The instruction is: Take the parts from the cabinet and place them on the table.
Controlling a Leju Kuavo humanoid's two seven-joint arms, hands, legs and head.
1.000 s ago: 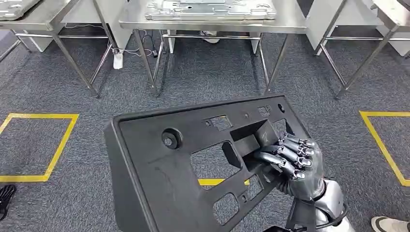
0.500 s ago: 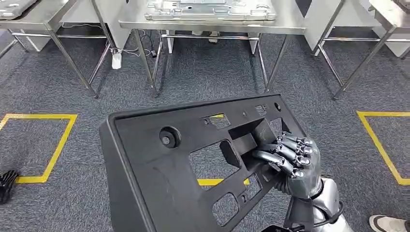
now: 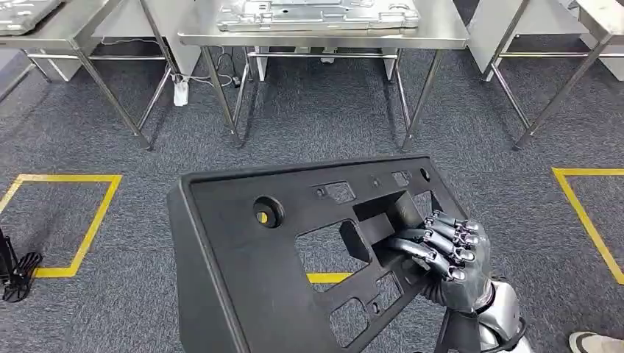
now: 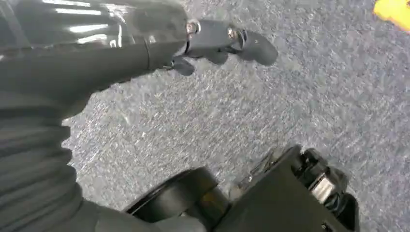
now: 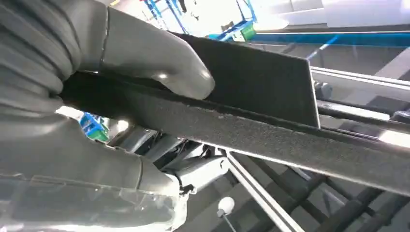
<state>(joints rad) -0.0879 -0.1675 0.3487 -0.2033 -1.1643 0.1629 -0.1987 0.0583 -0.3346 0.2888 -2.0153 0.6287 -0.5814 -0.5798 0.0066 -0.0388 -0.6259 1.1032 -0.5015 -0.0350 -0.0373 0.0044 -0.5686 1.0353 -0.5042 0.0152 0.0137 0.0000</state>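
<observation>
A large black plastic panel with several cut-outs is tilted up in front of me over the carpet. My right hand grips it at a raised block by its right edge, fingers curled over the top. In the right wrist view the thumb presses on the panel's edge. A steel table stands straight ahead, with a flat silver metal part lying on it. My left hand hangs over the carpet, fingers stretched out, holding nothing.
More steel tables stand at the far left and far right. Yellow floor markings lie on both sides. A dark stand is at the left edge, a person's shoe at the bottom right.
The whole view has shifted a little as I move. The panel stays in my right hand's grip, sitting slightly more to the right in the picture.
</observation>
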